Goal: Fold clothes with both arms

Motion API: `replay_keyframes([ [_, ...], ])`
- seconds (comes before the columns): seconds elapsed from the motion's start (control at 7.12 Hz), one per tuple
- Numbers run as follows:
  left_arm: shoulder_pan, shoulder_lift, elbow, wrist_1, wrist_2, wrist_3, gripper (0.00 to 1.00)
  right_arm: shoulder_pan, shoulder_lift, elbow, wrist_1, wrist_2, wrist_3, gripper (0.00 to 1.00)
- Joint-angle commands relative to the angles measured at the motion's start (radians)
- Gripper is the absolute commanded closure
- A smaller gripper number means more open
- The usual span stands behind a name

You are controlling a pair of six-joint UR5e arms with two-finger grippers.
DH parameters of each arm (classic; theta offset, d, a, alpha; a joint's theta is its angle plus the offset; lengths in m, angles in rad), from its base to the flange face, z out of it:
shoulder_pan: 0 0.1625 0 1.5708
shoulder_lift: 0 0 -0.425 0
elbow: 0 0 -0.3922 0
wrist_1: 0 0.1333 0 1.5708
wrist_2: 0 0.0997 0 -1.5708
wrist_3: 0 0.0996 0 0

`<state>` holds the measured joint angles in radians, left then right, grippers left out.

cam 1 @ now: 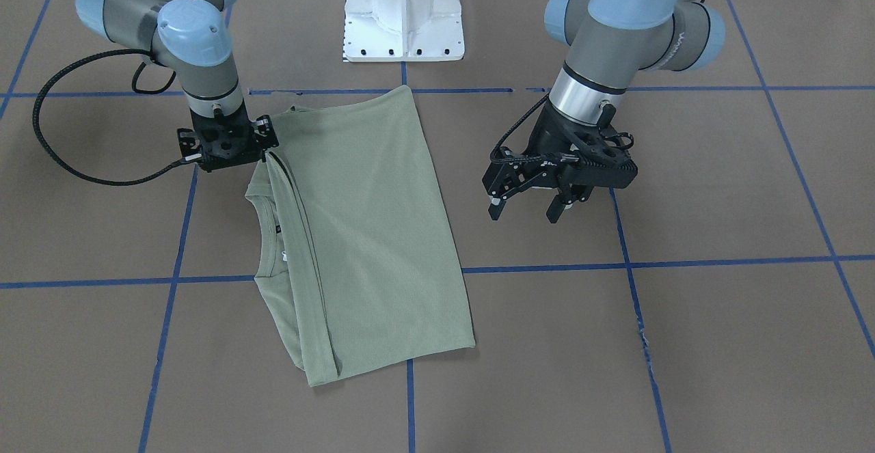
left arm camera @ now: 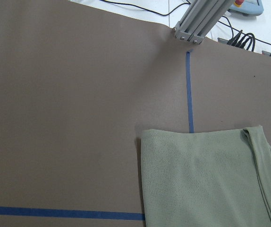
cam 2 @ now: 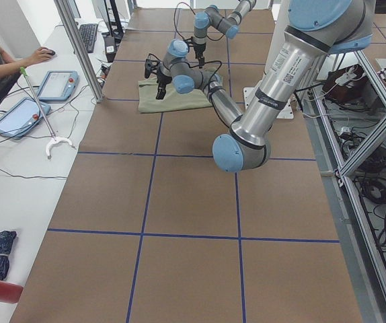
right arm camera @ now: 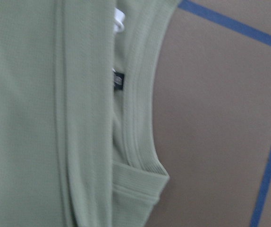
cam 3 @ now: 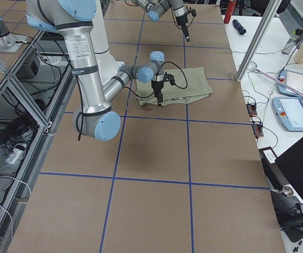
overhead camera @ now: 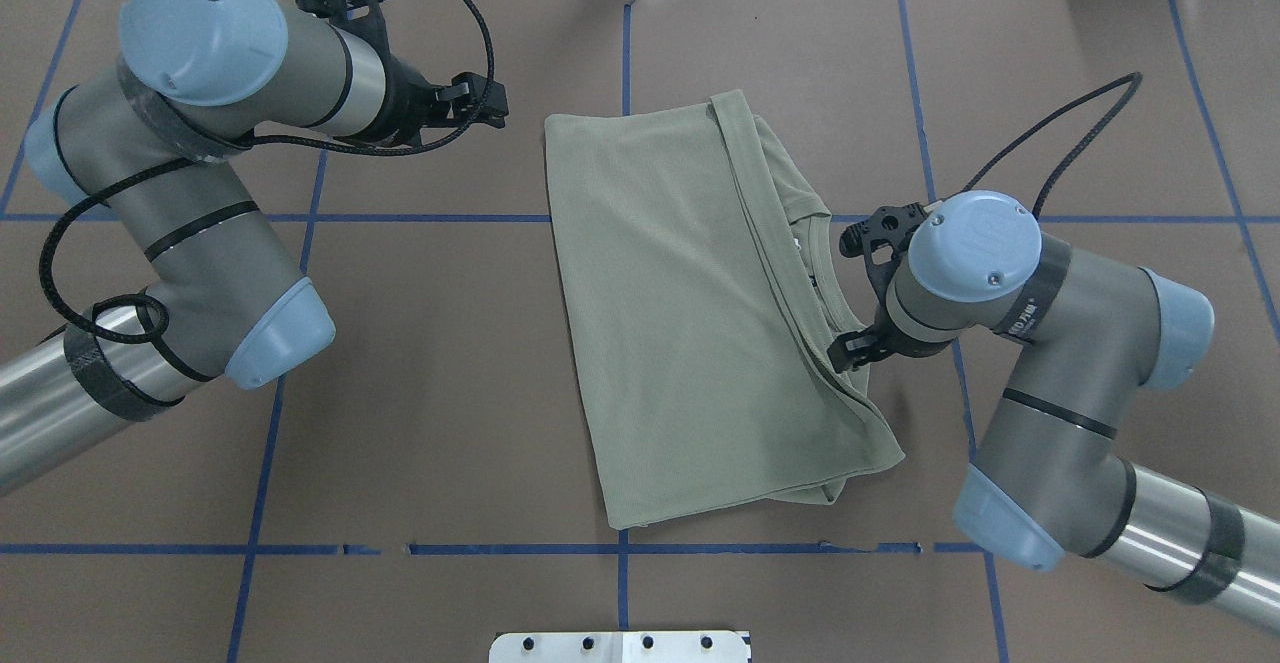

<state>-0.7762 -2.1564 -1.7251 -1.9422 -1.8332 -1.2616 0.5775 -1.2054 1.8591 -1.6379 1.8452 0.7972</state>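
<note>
Folded sage-green shirt [cam 1: 369,234], seemingly flat

1 shirt [cam 1: 369,234], 2 arms [overhead camera: 190,243] [overhead camera: 1060,363], 2 grippers [cam 1: 524,212] [cam 1: 229,144], 1 base [cam 1: 403,16]

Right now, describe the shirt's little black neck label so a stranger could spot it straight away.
Find the folded sage-green shirt on the brown table, then its ribbed neckline on the side by the robot's right arm. Just inside that curve sits the black label, a small dark rectangle. The white tag near it is pale, and everything else is green.

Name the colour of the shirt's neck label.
Black neck label; right wrist-mounted view shows it best.
</note>
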Motion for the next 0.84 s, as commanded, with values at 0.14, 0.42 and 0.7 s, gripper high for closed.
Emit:
replay_keyframes([
  [0.14, -0.002, -0.011, -0.008, 0.002, 0.005, 0.004, 0.00, 0.004, 0.221, -0.225, 0.029, 0.002, -0.003, 0.00],
  [0.42, -0.002, -0.023, -0.008, 0.002, 0.005, 0.004, 0.00, 0.004, 0.184, -0.239, 0.026, 0.026, -0.007, 0.00],
  [0.7, -0.002, -0.023, -0.008, 0.002, 0.005, 0.004, 0.00, 0.005, 0.152, -0.232, 0.018, 0.066, -0.007, 0.00],
])
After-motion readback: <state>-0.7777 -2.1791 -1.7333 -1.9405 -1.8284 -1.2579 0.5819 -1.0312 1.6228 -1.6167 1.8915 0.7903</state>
